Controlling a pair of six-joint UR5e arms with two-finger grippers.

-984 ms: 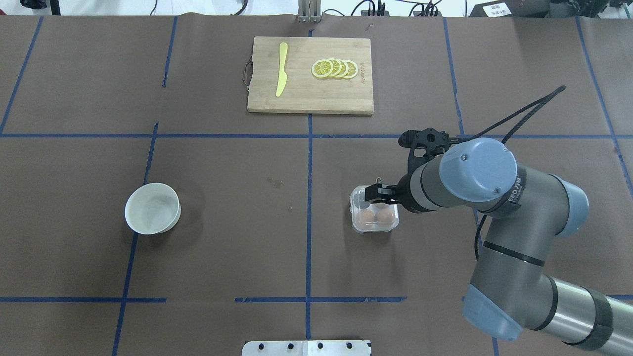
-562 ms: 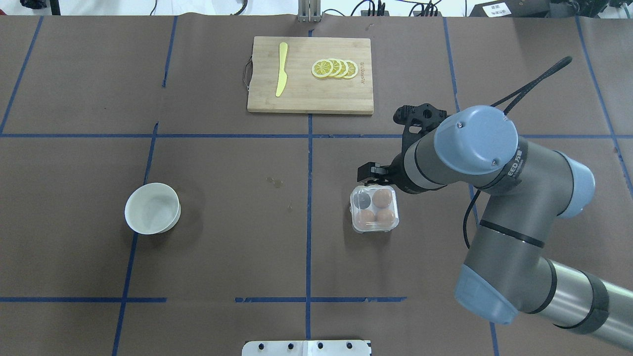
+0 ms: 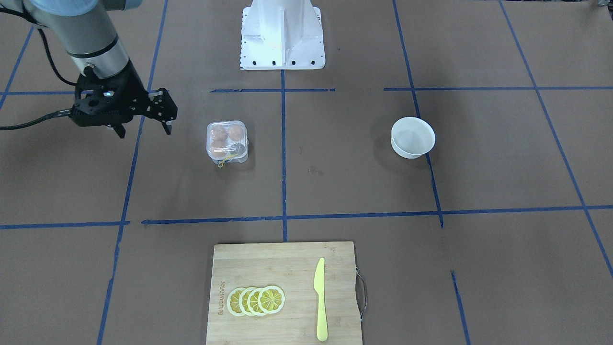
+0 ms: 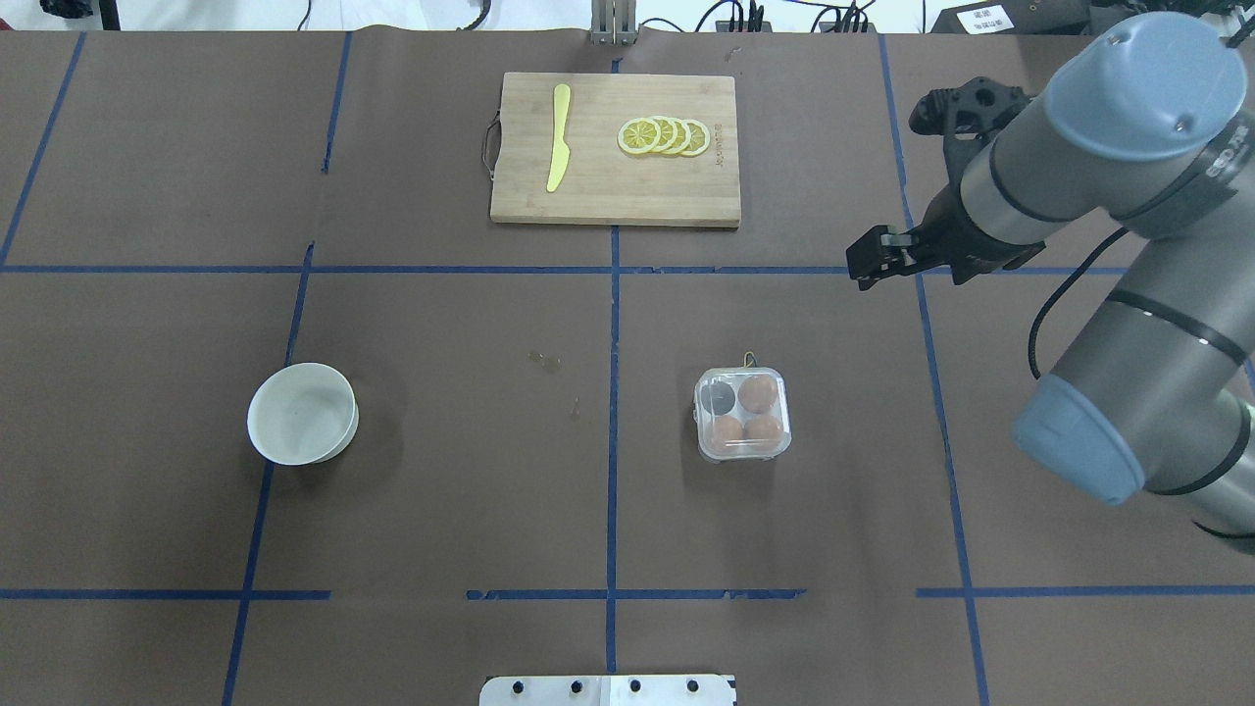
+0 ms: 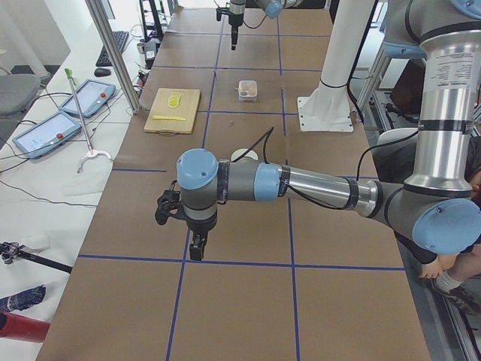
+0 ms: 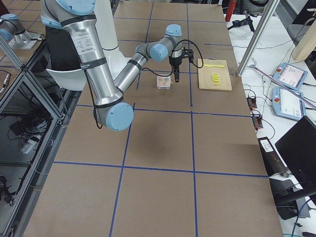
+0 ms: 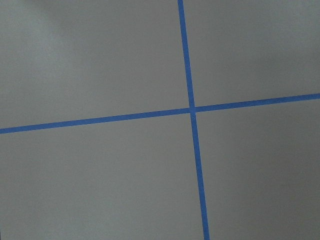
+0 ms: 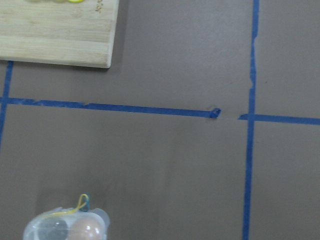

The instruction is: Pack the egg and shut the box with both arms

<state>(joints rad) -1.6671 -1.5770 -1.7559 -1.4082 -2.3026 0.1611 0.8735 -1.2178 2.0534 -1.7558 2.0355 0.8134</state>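
The box (image 4: 742,428) is a small clear-plastic carton on the table right of centre, its lid down. It holds three look-alike brown eggs (image 4: 758,392); its fourth cell looks dark. I cannot tell which is the task's egg. The box also shows in the front view (image 3: 227,140) and at the bottom of the right wrist view (image 8: 65,227). My right gripper (image 4: 868,267) hangs open and empty in the air, away from the box on its far right; its spread fingers show in the front view (image 3: 143,130). My left gripper (image 5: 197,248) shows only in the left side view, far from the box; I cannot tell its state.
A white bowl (image 4: 302,427) stands at the left. A wooden cutting board (image 4: 615,186) at the far middle carries a yellow knife (image 4: 558,137) and lemon slices (image 4: 664,136). The white pedestal (image 3: 282,33) is at the robot's edge. Blue tape lines cross the brown table.
My right gripper has lifted off the box and drawn back, up and to the far right. The box has stayed in place with its lid down.
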